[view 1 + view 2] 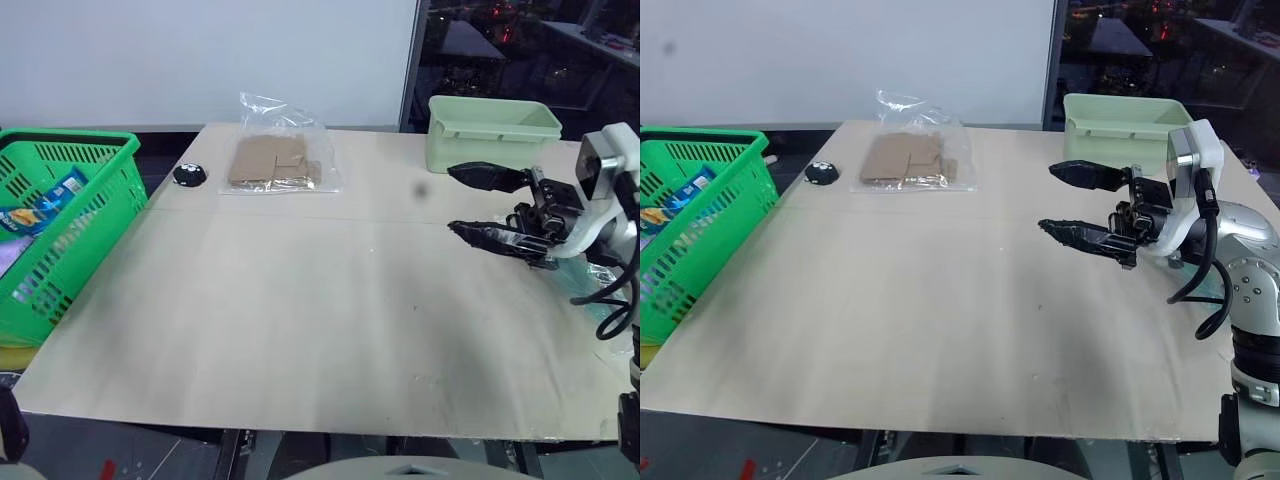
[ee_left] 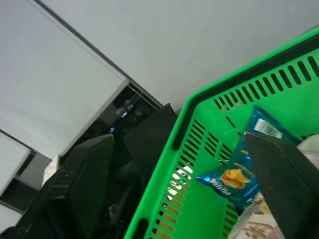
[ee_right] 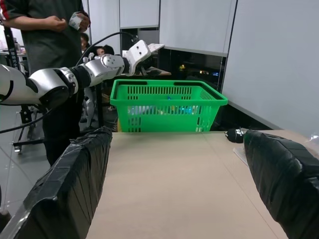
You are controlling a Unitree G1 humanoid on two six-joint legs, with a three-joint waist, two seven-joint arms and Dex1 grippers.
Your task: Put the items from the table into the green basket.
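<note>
Currently the right tool (image 1: pixel 1072 203) hangs above the right side of the bench (image 1: pixel 940 330), pointing left across it, its two black fingers spread wide with nothing between them. Its wrist view looks along the bench top toward the far left end.

Over at that left end, the left tool (image 3: pixel 142 55) sits at the rim of the green basket (image 1: pixel 60 220). Its wrist view looks down into the basket, with its fingers (image 2: pixel 87 179) standing well apart and nothing held between them. A blue snack bag (image 2: pixel 239 174) already lies inside the basket, along with other packets too hidden to name.

One of the task things still on the bench is a crinkly clear bag (image 1: pixel 275 160) with flat tan pieces inside, lying at the far edge, left of centre. Just to its left rests a small black round object (image 1: pixel 189 175). A pale green tub (image 1: pixel 490 130) stands at the far right corner, behind the right tool. A person (image 3: pixel 50 35) stands beyond the basket.

The clear bag looks light, soft and slippery, and likely to crumple or slide when pinched. A good hold would probably be across the packed tan middle, where the contents give the fingers something firm, rather than on the loose film at the bag's far end, which may slip free.
</note>
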